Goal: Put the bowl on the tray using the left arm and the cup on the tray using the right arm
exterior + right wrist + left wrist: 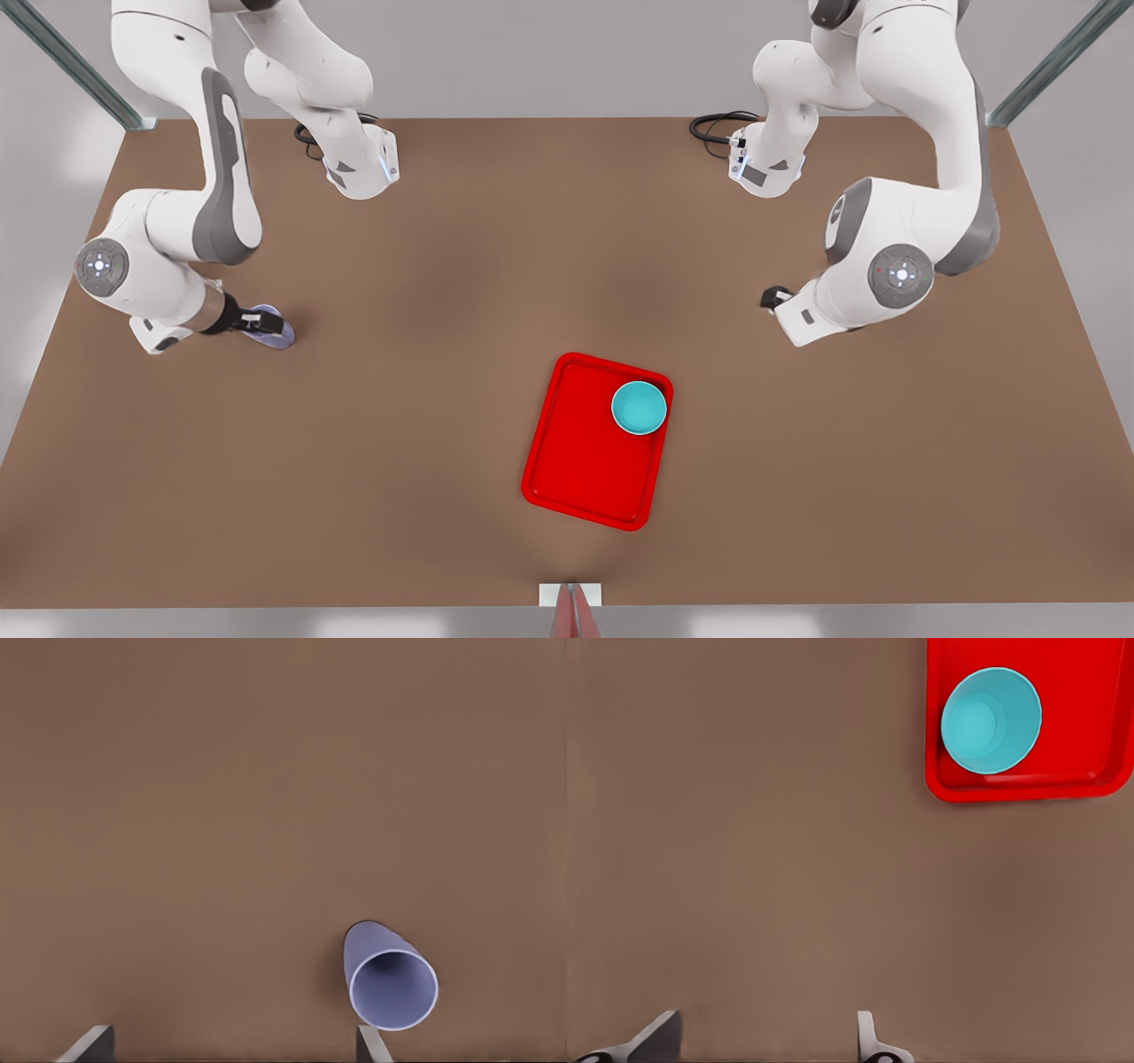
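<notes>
Both grippers low and spread: right gripper [266, 324] at cup [268, 326], left gripper [772, 299] apart.

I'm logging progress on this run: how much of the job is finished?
About half. Done: the bowl sits upright in a corner of the tray, and the left gripper hangs open over bare table, apart from it. In hand: the right gripper, open, is low by the cup without gripping it. Left: carrying the cup to the tray.

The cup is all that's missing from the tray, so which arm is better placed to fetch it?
The right arm: its open gripper hovers at the cup, while the left gripper waits, open, nearer the tray.
</notes>
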Robot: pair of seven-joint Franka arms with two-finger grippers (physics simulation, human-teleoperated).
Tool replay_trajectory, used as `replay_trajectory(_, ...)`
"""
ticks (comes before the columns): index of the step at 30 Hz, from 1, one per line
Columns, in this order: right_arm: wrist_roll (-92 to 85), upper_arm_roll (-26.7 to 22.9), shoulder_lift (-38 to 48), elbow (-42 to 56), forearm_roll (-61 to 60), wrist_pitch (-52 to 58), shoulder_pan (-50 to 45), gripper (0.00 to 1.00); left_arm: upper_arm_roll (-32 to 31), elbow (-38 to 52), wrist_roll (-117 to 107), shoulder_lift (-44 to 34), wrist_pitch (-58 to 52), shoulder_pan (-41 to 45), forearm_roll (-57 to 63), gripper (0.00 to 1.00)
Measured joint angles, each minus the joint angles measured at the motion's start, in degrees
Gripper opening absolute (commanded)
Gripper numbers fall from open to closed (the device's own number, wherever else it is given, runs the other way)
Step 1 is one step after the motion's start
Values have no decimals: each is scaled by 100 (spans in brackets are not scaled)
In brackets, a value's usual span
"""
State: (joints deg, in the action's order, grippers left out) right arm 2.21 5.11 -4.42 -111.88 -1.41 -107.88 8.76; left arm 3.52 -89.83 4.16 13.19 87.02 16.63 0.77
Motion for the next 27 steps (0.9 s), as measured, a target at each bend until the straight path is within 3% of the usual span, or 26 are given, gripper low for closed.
replay_trajectory(5, -563, 3, 46, -431, 0, -189, 540, 100, -28, 211, 32, -37, -225, 18, 339, 100)
replay_trajectory(9, -563, 4, 445, -1110, -9, -289, 35, 100, -36, 211, 11, -10, -262, 18, 408, 100)
replay_trajectory(14, -887, -43, 225, -1187, -26, -573, -460, 100, -36, 219, 33, -18, -457, 71, 427, 100)
replay_trajectory(22, -1393, -134, 143, -1328, 26, -682, 1920, 100, -36, 229, 25, -27, -467, 69, 434, 100)
replay_trajectory(25, -1398, -132, -140, -1295, 77, -917, 894, 100, -36, 229, 15, -44, -467, 69, 433, 100)
replay_trajectory(27, -1446, -115, -307, -1268, 87, -1083, 1022, 100, -36, 246, 19, -31, -467, 69, 433, 100)
